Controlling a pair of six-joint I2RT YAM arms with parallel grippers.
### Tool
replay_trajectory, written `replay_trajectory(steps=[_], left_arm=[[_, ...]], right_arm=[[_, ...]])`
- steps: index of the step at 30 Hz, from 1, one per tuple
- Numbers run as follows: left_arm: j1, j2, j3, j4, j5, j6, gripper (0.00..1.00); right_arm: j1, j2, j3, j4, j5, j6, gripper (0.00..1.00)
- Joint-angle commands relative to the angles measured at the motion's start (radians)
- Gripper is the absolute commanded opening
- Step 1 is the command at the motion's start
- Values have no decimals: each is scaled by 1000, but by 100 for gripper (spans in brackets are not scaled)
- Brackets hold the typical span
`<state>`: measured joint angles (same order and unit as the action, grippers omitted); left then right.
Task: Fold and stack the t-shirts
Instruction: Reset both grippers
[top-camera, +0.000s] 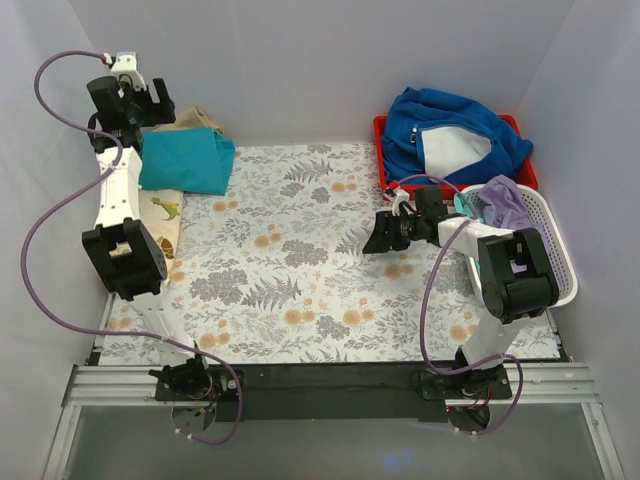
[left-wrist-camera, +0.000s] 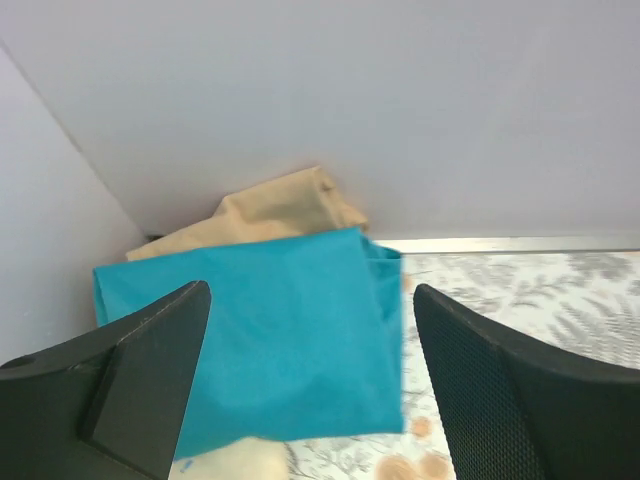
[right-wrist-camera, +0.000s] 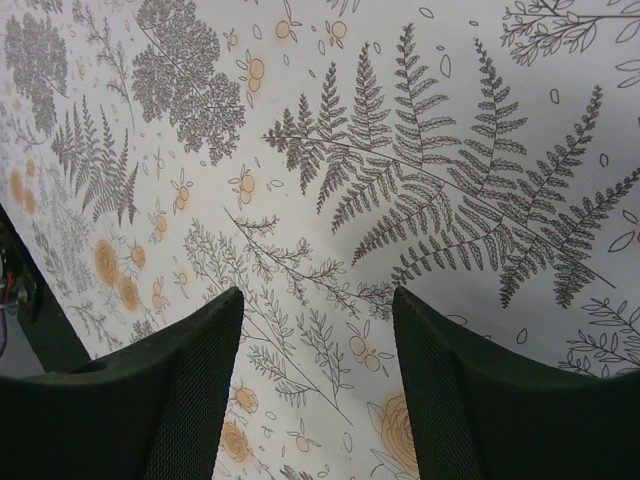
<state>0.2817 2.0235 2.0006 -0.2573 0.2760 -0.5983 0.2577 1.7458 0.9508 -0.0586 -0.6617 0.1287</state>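
Above folded teal t-shirt, left end effector wide open, empty; right end effector open, empty.

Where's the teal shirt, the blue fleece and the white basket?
teal shirt (top-camera: 185, 160), top view, middle of the folded cloth.
blue fleece (top-camera: 440, 108), top view, its upper blue part.
white basket (top-camera: 563, 250), top view, its right rim.

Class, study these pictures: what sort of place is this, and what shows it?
Probably a robot lab's test booth for laundry folding: plain white walls box in a fern-print table, two arms are bolted to a metal rail, and a white basket holds clothes.
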Motion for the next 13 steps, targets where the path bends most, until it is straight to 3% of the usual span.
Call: replay_trajectory(steps=[1,8,13], left_arm=[[-18,-172,-55,-10,-2,-55,82],[-263,-433,-419,50,94,-222,82],[-453,-580,-612,76,-24,-281,83]], right_arm=[[5,-66,-21,40,-18,8,67],[14,-176,-47,42,0,29,68],[15,-299,-118,14,54,25,68]])
